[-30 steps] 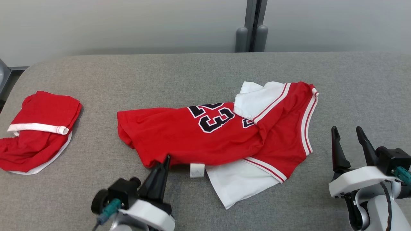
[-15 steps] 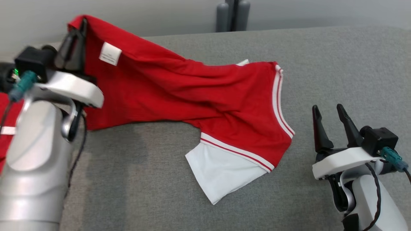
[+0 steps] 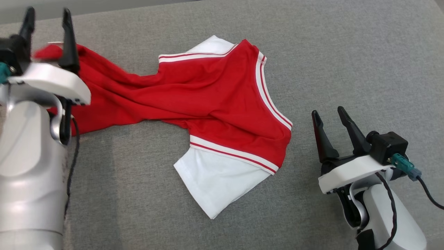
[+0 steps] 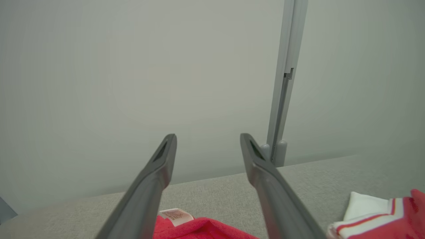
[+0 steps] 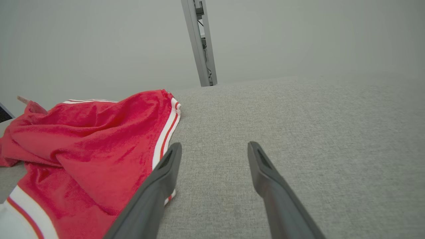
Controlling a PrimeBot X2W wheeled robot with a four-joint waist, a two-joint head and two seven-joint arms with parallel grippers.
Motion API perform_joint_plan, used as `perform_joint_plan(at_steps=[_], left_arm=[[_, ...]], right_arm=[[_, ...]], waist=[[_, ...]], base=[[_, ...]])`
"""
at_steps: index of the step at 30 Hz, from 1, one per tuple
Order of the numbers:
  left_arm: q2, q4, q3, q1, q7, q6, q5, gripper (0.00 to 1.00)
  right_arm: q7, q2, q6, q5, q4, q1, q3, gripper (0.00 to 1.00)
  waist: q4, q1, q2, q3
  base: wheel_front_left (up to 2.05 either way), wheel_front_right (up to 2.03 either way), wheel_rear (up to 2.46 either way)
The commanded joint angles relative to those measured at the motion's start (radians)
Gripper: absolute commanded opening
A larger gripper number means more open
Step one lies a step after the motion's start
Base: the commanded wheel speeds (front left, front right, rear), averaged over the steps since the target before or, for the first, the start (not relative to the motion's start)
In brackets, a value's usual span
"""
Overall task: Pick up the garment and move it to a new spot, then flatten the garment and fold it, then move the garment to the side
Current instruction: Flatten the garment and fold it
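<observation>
The garment (image 3: 208,100) is a red jersey with white striped trim and white sleeves, lying crumpled and stretched across the grey table. One white sleeve (image 3: 216,184) points toward me. My left gripper (image 3: 47,27) is raised at the far left above the garment's left end, open, with nothing between its fingers. In the left wrist view the red cloth (image 4: 202,229) and its white label (image 4: 175,215) lie below the open left gripper (image 4: 208,137). My right gripper (image 3: 327,113) stands open on the right, just off the garment's striped edge (image 5: 166,129).
The grey padded table (image 3: 347,52) runs bare to the right and toward me. A pale wall with a grey upright post (image 4: 282,99) stands behind the table's far edge.
My left gripper carried the garment's hem up and to the left, then opened and let it go; the cloth has dropped below it. The head camera has tilted down. My right gripper has stayed open.
</observation>
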Motion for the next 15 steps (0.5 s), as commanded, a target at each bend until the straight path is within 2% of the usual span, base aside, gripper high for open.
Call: perform_joint_plan(at_steps=[1, 8, 15], left_arm=[[-0.005, -0.011, 0.004, 0.042, 0.0, 0.001, 0.003, 1.0], [-0.103, -0.108, 0.029, 0.246, 0.0, -0.011, 0.004, 1.0], [-0.153, -0.193, -0.005, 0.423, 0.0, -0.035, -0.007, 1.0]], right_arm=[[0.0, -0.006, 0.0, -0.001, 0.007, 0.004, 0.006, 1.0], [0.0, -0.008, 0.0, 0.004, 0.078, 0.048, 0.057, 1.0], [0.0, -0.008, 0.0, 0.006, 0.2, 0.067, 0.076, 1.0]], waist=[[0.018, 0.0, -0.0001, -0.016], [0.079, 0.0, -0.0001, -0.082], [0.155, 0.0, -0.0001, -0.131]], base=[[0.0, 0.0, 0.0], [0.0, 0.0, 0.0], [0.0, 0.0, 0.0]])
